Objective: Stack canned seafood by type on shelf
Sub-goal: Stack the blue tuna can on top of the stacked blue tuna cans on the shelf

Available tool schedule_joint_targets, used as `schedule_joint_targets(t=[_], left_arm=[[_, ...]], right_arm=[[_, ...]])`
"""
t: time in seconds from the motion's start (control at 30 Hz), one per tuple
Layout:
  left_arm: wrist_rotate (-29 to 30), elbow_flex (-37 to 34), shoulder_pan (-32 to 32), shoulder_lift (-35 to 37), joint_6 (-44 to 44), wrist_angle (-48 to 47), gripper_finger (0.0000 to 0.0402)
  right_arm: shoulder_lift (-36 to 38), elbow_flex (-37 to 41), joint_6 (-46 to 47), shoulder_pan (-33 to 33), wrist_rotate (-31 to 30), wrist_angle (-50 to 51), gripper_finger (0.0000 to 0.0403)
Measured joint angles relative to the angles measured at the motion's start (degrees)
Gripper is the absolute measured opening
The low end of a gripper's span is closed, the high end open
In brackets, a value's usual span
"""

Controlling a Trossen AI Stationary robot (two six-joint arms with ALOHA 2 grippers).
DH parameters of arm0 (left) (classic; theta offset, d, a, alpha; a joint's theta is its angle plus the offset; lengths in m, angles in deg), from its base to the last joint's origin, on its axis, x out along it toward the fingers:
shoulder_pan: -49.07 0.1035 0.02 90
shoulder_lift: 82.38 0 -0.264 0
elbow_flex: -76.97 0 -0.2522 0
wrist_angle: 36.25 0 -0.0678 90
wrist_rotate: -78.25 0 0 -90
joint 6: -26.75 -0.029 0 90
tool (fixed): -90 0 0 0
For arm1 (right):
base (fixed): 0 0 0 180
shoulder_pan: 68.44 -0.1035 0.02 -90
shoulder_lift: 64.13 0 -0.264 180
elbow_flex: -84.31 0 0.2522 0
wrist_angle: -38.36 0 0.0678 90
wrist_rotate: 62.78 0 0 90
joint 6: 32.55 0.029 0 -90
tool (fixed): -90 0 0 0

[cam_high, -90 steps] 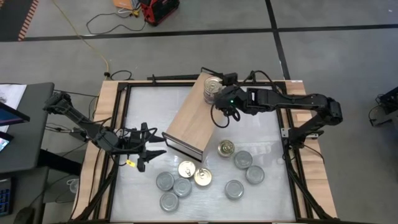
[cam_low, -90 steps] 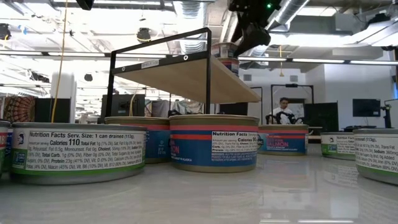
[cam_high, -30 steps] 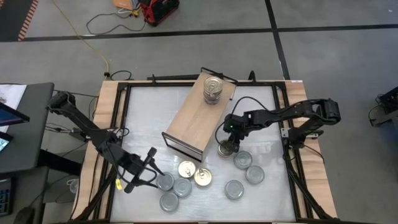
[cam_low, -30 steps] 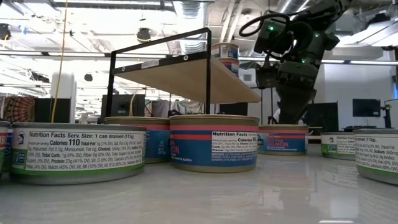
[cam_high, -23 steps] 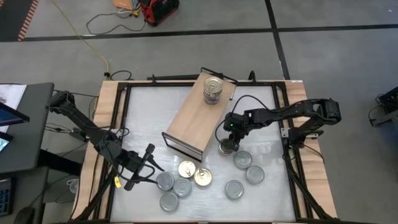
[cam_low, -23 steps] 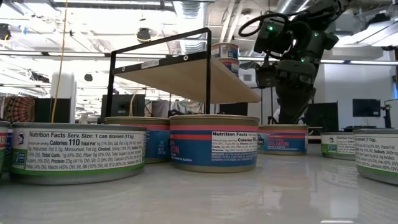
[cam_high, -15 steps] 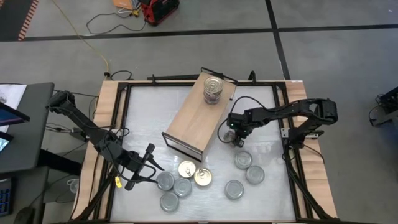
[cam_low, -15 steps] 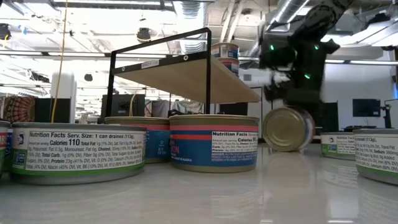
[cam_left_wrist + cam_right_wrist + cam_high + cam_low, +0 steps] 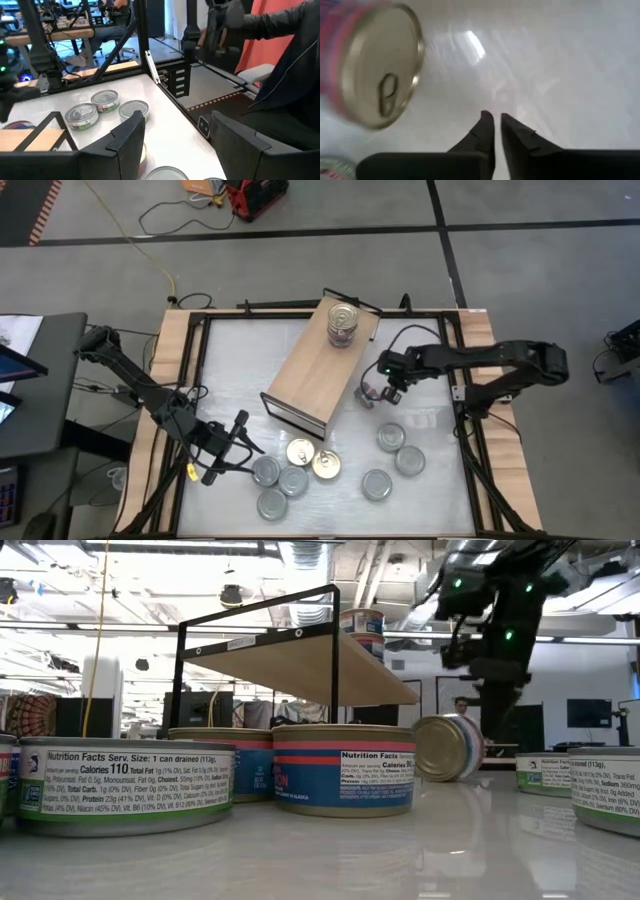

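Observation:
A gold-lidded can (image 9: pixel 448 748) lies tipped on its side wall on the table, just right of the shelf (image 9: pixel 310 370). The same can (image 9: pixel 375 65) shows its pull-tab lid in the right wrist view. My right gripper (image 9: pixel 496 120) hovers beside it, pointing steeply down, shut with nothing between the fingers. A stack of cans (image 9: pixel 342 323) stands on the shelf's far end. My left gripper (image 9: pixel 170 145) stands open, held level, near the left end of the near cluster of cans (image 9: pixel 290 475).
Three silver-lidded cans (image 9: pixel 395 448) sit near and right of the tipped can. Several cans, gold and silver lids, cluster in front of the shelf's near end. A black frame (image 9: pixel 455 395) rims the table. People sit in the room beyond.
My right gripper shut on the gold-lidded can beside the shelf and rose toward the far right. The can tipped up on its edge, came out of the fingers, and now lies on its side on the table. The fingers have ended up shut on nothing.

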Motion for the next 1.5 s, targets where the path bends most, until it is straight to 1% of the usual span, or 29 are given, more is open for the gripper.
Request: schedule_joint_targets(t=[0.1, 0.17, 0.37, 0.43, 0.5, 0.53, 0.6, 0.67, 0.83, 1.13, 1.3, 1.4, 1.5], left_arm=[[1.87, 0.00, 0.00, 0.00, -0.22, -0.05, 0.0210], [3.13, 0.00, 0.00, 0.00, -0.59, -0.20, 0.0210], [5.83, 0.00, 0.02, -0.02, -1.09, -0.31, 0.0210], [6.11, 0.00, 0.02, -0.02, -1.07, -0.28, 0.0210], [6.09, 0.00, 0.02, -0.02, -1.02, -0.28, 0.0210], [6.09, 0.00, 0.01, -0.02, -1.01, -0.31, 0.0210], [6.09, 0.02, 0.01, -0.03, -0.98, -0.30, 0.0210], [6.09, 0.03, 0.00, -0.04, -0.92, -0.37, 0.0210], [6.07, 0.04, 0.02, -0.07, -0.50, -0.69, 0.0210], [4.91, 0.04, -0.02, -0.07, 1.08, -1.68, 0.0210], [4.78, 0.04, -0.02, -0.07, 1.10, -2.12, 0.0210], [4.77, 0.04, -0.02, -0.07, 1.09, -2.11, 0.0210], [4.52, 0.04, -0.02, -0.07, 1.09, -2.13, 0.0210]], right_arm=[[2.61, -0.02, -0.36, -3.17, 0.05, 0.48, 0.0111], [3.87, -0.02, -0.34, -5.99, 0.15, -0.66, 0.0151], [4.46, -0.02, 2.97, -13.59, 0.10, -10.39, 0.0303], [3.92, -0.09, 5.61, -15.15, -2.65, -12.18, 0.0349], [3.34, -0.06, 8.48, -16.44, -8.13, -12.53, 0.0383], [2.74, -0.04, 10.17, -16.94, -11.34, -12.57, 0.0391], [1.86, -0.09, 11.93, -17.60, -15.66, -13.81, 0.0391], [0.21, -0.08, 13.02, -18.20, -17.77, -14.78, 0.0381], [-4.35, -0.09, 14.05, -18.61, -18.93, -18.36, 0.0369], [-9.64, -0.09, 15.91, -18.42, -22.10, -19.67, 0.0369], [-12.05, -0.09, 16.05, -18.42, -22.08, -19.90, 0.0363], [-13.86, -0.09, 15.95, -18.41, -20.38, -20.52, 0.0341], [-16.07, -0.09, 15.63, -18.33, -18.90, -20.68, 0.0297]])
